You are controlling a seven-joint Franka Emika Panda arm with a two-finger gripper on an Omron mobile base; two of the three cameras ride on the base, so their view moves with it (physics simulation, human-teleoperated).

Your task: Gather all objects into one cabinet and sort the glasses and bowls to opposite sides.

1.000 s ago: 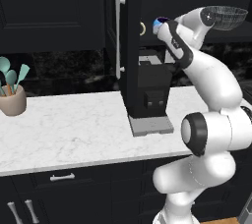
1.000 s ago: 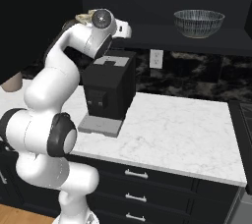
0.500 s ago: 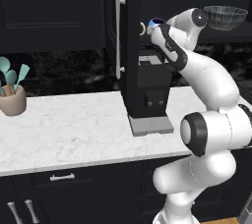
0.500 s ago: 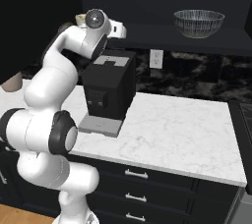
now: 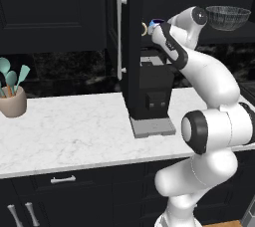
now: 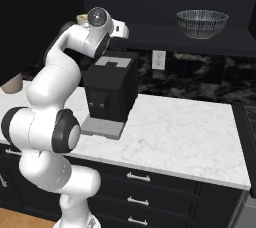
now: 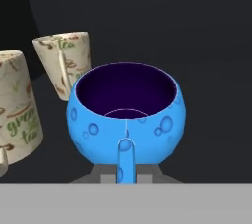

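Observation:
My gripper (image 7: pixel 125 175) is shut on the handle of the bright-blue vessel (image 7: pixel 127 117), which stays upright with its dark inside showing. In the left base view the gripper (image 5: pixel 151 26) holds the blue vessel (image 5: pixel 156 22) at the shelf of the open black cabinet (image 5: pixel 130 47), beside its door's silver bar handle (image 5: pixel 119 32). Two cream mugs (image 7: pixel 65 63) (image 7: pixel 15 107) stand on the shelf just left of the vessel; one mug (image 6: pixel 82 19) peeks out behind my hand. The wide see-through bowl (image 5: pixel 227 17) (image 6: pixel 202 23) sits at the shelf's far right.
A black coffee machine (image 5: pixel 152 91) (image 6: pixel 110 89) stands on the white marble counter (image 5: pixel 69 131) right under my hand. A tan pot of teal utensils (image 5: pixel 12 99) is at the counter's left. Black drawers (image 6: pixel 140 179) run below.
My hand has carried the blue vessel a little to the left along the shelf, toward the two mugs. The bowl has not moved.

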